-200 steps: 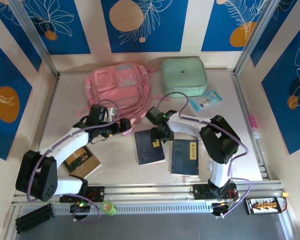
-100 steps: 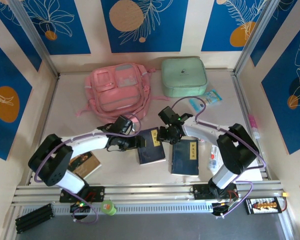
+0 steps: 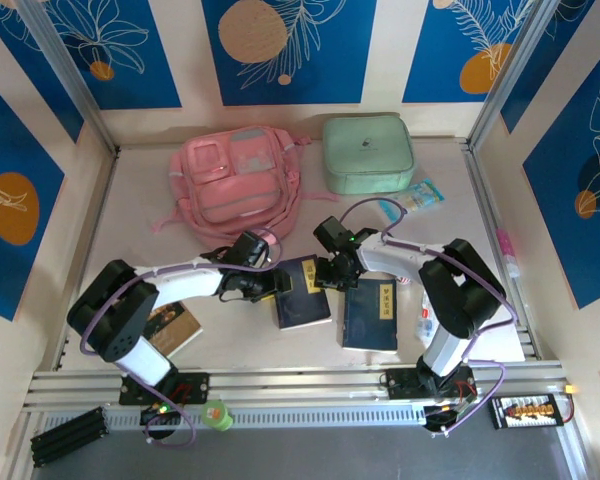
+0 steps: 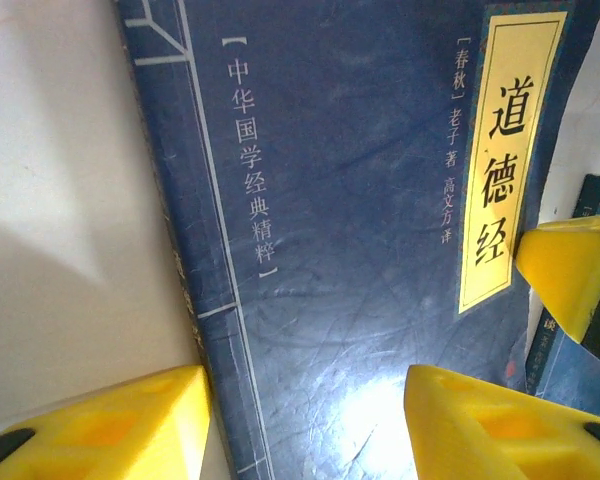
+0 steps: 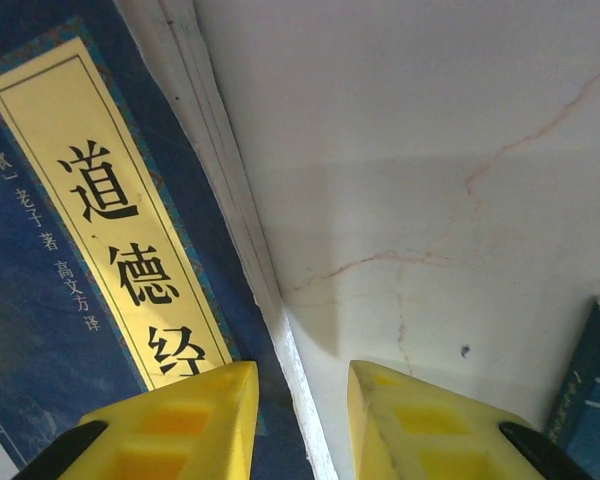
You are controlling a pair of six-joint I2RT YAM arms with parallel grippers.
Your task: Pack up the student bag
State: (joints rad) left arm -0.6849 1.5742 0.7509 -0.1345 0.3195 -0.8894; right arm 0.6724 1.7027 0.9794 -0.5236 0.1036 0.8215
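Item: large soft pink fabric student bag (image 3: 235, 185), lying flat at the far left of the pale worktop (image 3: 460, 240), front pockets uppermost, straps trailing toward the arms; touched by neither claw. Beside it on the right lay a mint-green rectangular zip case (image 3: 368, 155), with a small light-blue and white packet (image 3: 412, 197) just off its near right corner. Item: dark blue softcover book with a yellow title strip (image 3: 302, 300), flat on the worktop between the two claws, nearer the arms than the bag. Left claw (image 4: 305, 400): yellow fingers (image 4: 120, 430) spread wide, one past the book's left edge over bare worktop, the other over the cover; nothing pinched. Right claw (image 5: 300, 400): yellow fingers (image 5: 180, 420) set a narrow gap apart, straddling the book's opposite edge, one over the title strip, the other over the worktop; whether the pads pressed the pages could not be told, and nothing was lifted. Item: second dark blue book (image 3: 370, 315), flat, just to the right of the first. Item: brown-covered book (image 3: 170, 325), flat, near the left arm's base.
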